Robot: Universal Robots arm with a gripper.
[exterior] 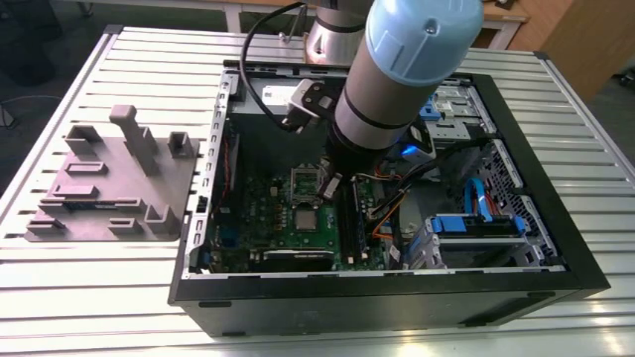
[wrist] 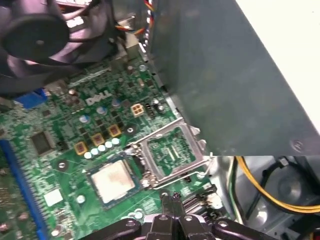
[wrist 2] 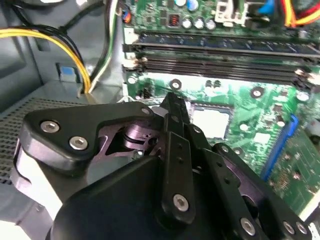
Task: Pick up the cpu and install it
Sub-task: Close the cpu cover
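Note:
The cpu (wrist: pixel 114 179) is a small silver-topped square lying flat in its socket on the green motherboard (wrist: pixel 60 125); it also appears in the second wrist view (wrist 2: pixel 212 120) and in the exterior view (exterior: pixel 305 218). The socket's metal load plate (wrist: pixel 170 152) stands flipped open beside it. My gripper (wrist: pixel 170 198) hangs inside the computer case a little above the board, beside the cpu and apart from it. Its black fingers (wrist 2: pixel 172 107) are shut together with nothing between them. In the exterior view the gripper (exterior: pixel 331 187) sits under the arm, beside the load plate.
A grey power-supply box (wrist: pixel 235 75) rises close to the socket. Long black memory slots (wrist 2: pixel 220 50) run past the cpu. Yellow cables (wrist 2: pixel 55 42), a black fan (wrist: pixel 35 35) and blue drive bays (exterior: pixel 476 223) crowd the case. A grey fixture plate (exterior: pixel 109 178) lies on the table.

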